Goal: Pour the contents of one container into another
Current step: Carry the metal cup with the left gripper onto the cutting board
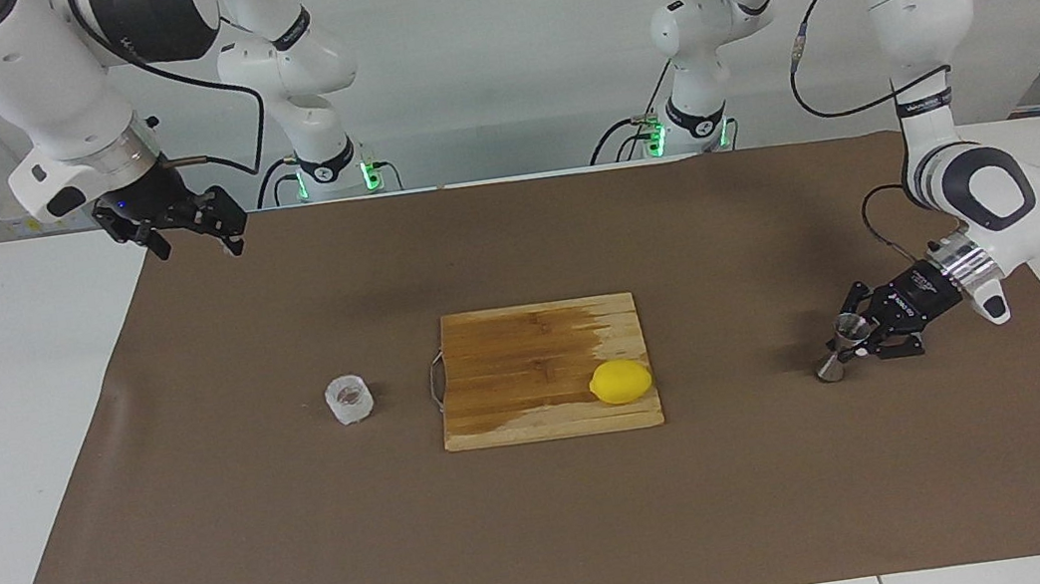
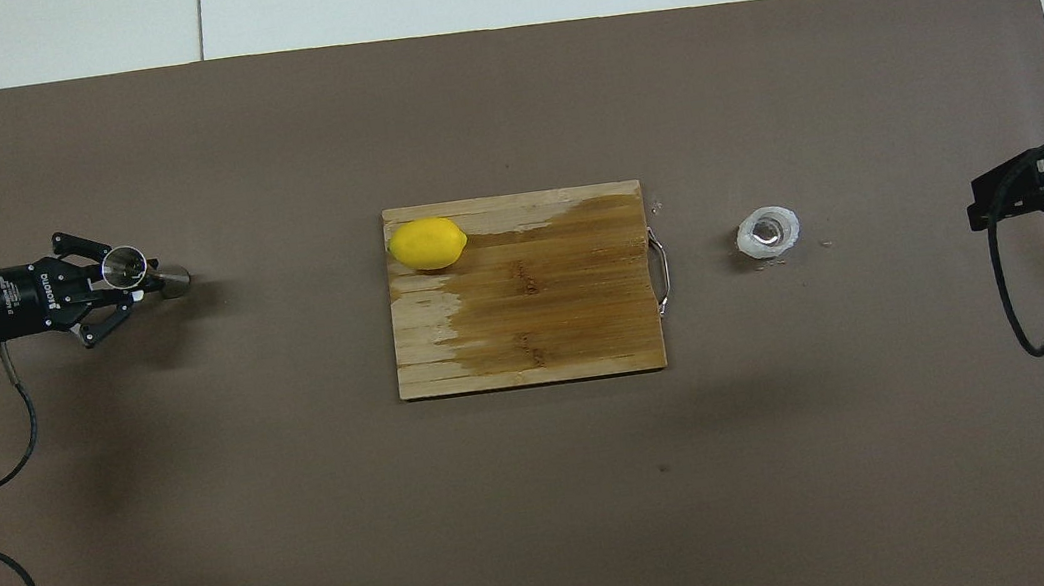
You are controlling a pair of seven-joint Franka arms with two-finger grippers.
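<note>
The small translucent ribbed plastic cup (image 1: 349, 399) (image 2: 767, 233) stands upright on the brown mat, beside the cutting board toward the right arm's end. The shiny steel jigger (image 1: 839, 350) (image 2: 138, 272) is toward the left arm's end, slightly tilted, its base at the mat. My left gripper (image 1: 856, 343) (image 2: 135, 283) comes in low from the side and is shut on the jigger's waist. My right gripper (image 1: 200, 246) (image 2: 985, 207) hangs open and empty high over the mat's edge at the right arm's end, well apart from the cup.
A wooden cutting board (image 1: 529, 361) (image 2: 536, 321) with a metal handle lies mid-table, between cup and jigger. A yellow lemon (image 1: 620, 381) (image 2: 427, 244) sits on its corner toward the jigger. White table (image 1: 14, 419) borders the mat.
</note>
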